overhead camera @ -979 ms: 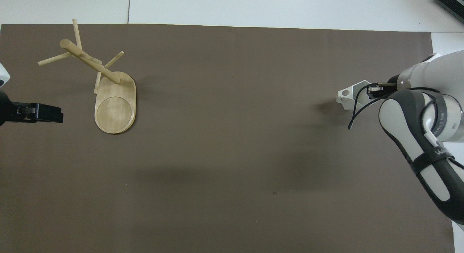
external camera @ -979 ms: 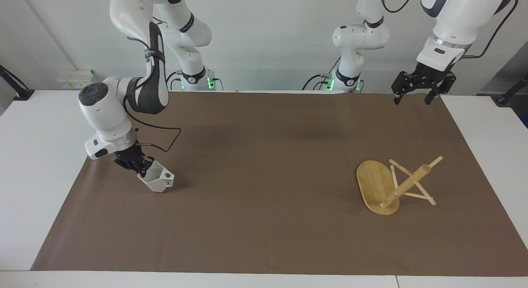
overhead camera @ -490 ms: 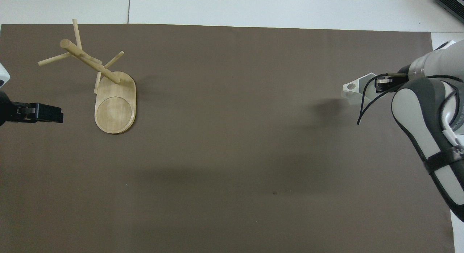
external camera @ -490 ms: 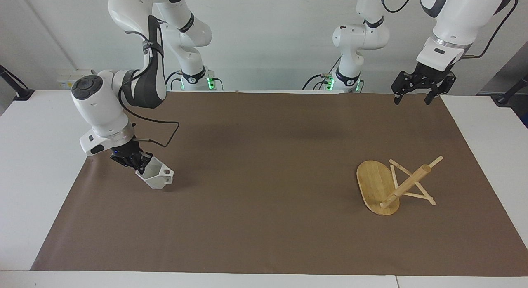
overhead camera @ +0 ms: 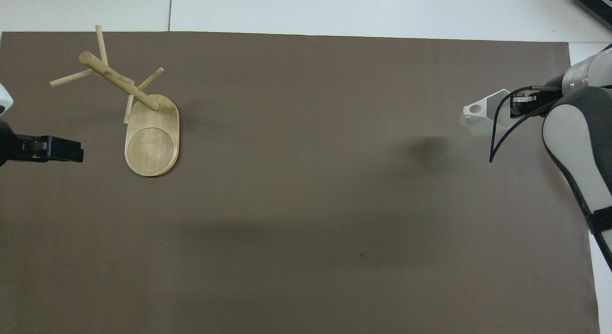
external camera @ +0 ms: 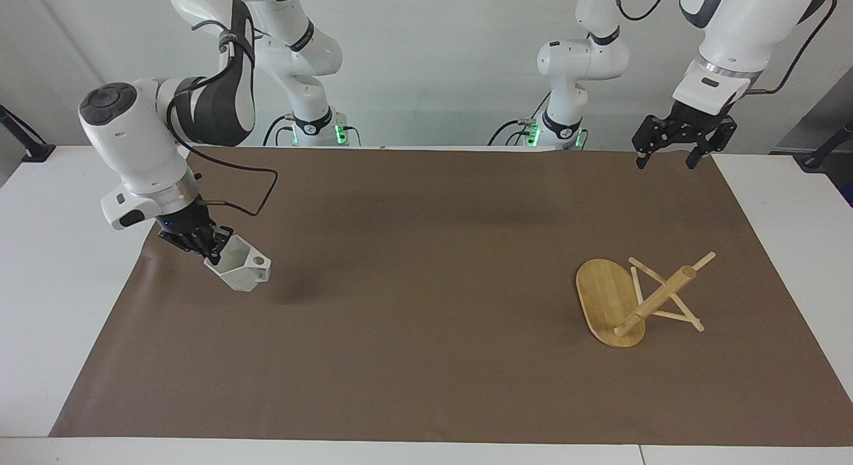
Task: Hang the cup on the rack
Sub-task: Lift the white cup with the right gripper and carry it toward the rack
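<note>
The white faceted cup point(external camera: 240, 270) hangs tilted in my right gripper point(external camera: 214, 250), which is shut on its rim, clear of the brown mat with its shadow below. Its handle with the round hole points toward the table's middle. In the overhead view the cup point(overhead camera: 484, 117) and right gripper point(overhead camera: 515, 104) are at the right arm's end of the table. The bamboo rack point(external camera: 610, 304) stands upright on its oval base at the left arm's end; it also shows in the overhead view point(overhead camera: 152, 135). My left gripper point(external camera: 666, 160) waits open, raised over the left arm's end of the mat.
A brown mat point(external camera: 426, 332) covers most of the white table point(external camera: 53, 265). A black cable point(external camera: 253, 198) loops from the right arm's wrist. The arm bases stand at the table's edge nearest the robots.
My right gripper has lifted the cup off the mat and drawn it a little toward the right arm's end. The left arm and the rack have not moved.
</note>
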Controlling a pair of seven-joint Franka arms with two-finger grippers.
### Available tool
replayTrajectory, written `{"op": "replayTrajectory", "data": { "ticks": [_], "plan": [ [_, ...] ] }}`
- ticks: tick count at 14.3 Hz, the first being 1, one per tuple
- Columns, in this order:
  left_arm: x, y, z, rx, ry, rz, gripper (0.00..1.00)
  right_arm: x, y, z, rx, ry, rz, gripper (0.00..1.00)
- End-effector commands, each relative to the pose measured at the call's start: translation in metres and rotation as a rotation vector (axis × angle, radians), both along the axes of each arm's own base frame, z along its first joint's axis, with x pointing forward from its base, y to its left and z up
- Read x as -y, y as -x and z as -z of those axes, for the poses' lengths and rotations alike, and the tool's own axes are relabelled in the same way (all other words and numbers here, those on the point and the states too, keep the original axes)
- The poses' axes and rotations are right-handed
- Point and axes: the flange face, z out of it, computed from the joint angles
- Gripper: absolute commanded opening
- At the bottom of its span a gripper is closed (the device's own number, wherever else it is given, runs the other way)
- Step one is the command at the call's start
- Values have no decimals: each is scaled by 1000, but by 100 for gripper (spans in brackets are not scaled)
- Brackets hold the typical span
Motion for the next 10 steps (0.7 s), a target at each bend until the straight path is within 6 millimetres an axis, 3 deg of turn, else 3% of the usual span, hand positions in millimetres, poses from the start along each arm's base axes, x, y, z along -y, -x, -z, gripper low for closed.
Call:
{"op": "replayTrajectory", "data": {
  "ticks": [1,5,10],
  "plan": [
    [-1,6,-1,-8,11,-8,100,-8,2,-27,-14,16,0,0],
    [-1,6,-1,-8,11,-8,100,-33,6,-52,-9,-6,-10,0],
    [0,6,-1,-8,11,-6,100,-79,12,-76,29,-37,-7,0]
  ]
}}
